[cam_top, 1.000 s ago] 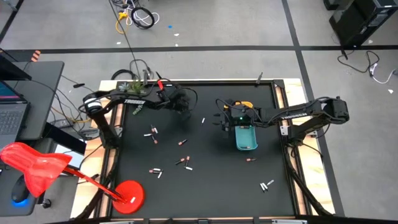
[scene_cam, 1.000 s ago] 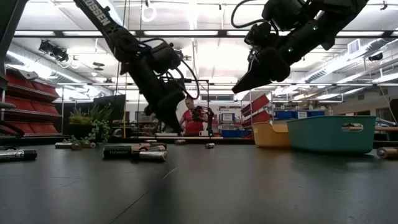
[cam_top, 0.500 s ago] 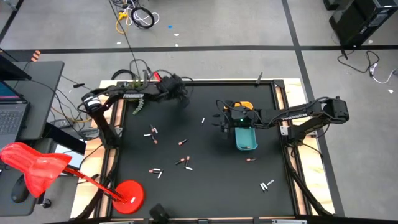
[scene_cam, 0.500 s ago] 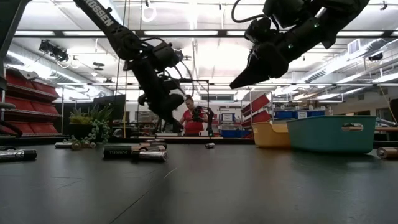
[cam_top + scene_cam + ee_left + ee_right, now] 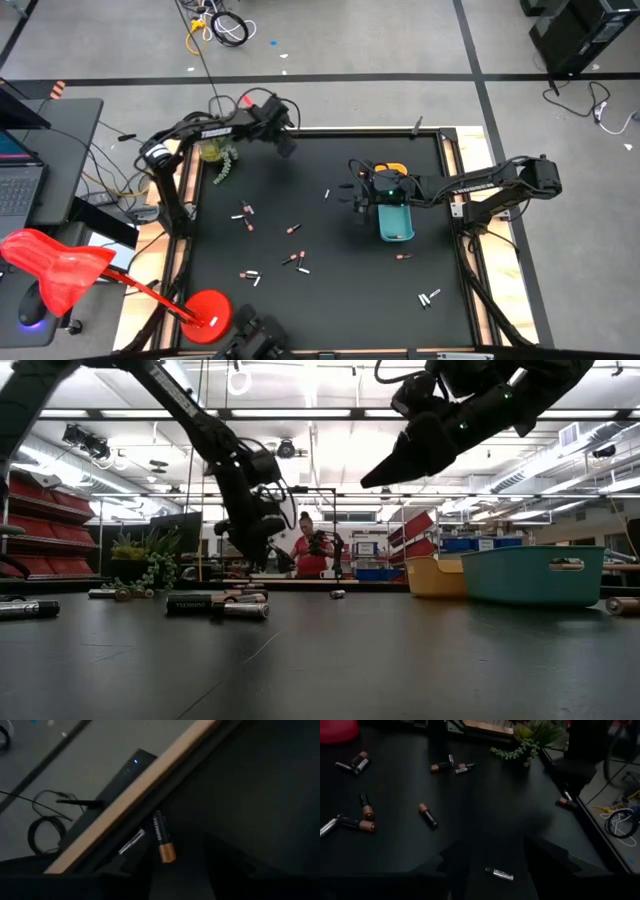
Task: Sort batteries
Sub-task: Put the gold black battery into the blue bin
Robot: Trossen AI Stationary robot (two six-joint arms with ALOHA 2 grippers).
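The left gripper (image 5: pixel 285 140) reaches to the table's eleven o'clock corner, fingers parted, a dark battery (image 5: pixel 163 836) lying loose below. The right gripper (image 5: pixel 358 192) hovers open mid-table; batteries (image 5: pixel 292 258) lie scattered toward seven o'clock.

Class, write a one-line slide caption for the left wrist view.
Two batteries, one dark with a copper end and one silver, lie by the table's wooden edge.

Teal tray (image 5: pixel 396 222) sat beside yellow tray (image 5: pixel 392 169); small plant (image 5: pixel 219 160) at table corner; red lamp (image 5: pixel 60 267) on table; person (image 5: pixel 307 552) behind.
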